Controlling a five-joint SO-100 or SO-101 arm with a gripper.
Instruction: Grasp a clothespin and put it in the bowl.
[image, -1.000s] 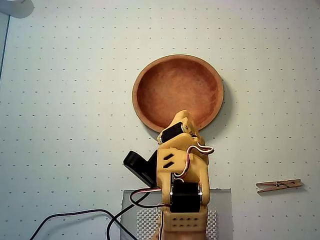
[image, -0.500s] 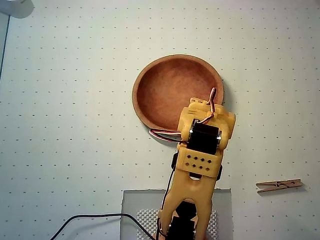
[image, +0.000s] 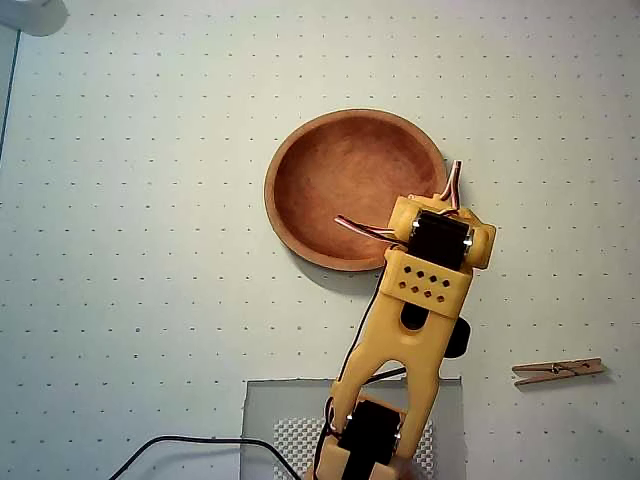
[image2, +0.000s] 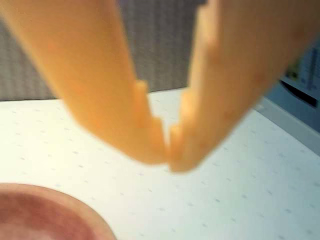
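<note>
Claw (image2: 169, 150) shows only in the wrist view: two blurred yellow fingers (image2: 115, 100) come down from the top edge and meet at their tips, closed, with nothing between them. In the overhead view it is hidden under the arm's own body.

Arm (image: 410, 330) in the overhead view rises from the bottom edge near 6 o'clock and leans toward 1 o'clock. Its upper end with the black servo (image: 440, 238) overlaps the bowl's rim at the bowl's 4 o'clock side. Red and white wires loop off that servo across the rim.

Bowl (image: 300, 175) sits a little above frame centre in the overhead view, reddish-brown, empty inside as far as visible. In the wrist view a slice of its rim (image2: 75, 202) fills the lower-left corner, below the fingertips and toward 8 o'clock from them.

Clothespin (image: 558, 371) lies flat on the tabletop (image: 130, 250) at the frame's 4 o'clock, well apart from the bowl and apart from the arm, long axis nearly horizontal. Not in the wrist view.

Grey mat (image: 270, 410) lies under the arm's base at the bottom edge. Black cable (image: 200, 443) runs off toward 7 o'clock. Tabletop is white with a regular dot grid.
</note>
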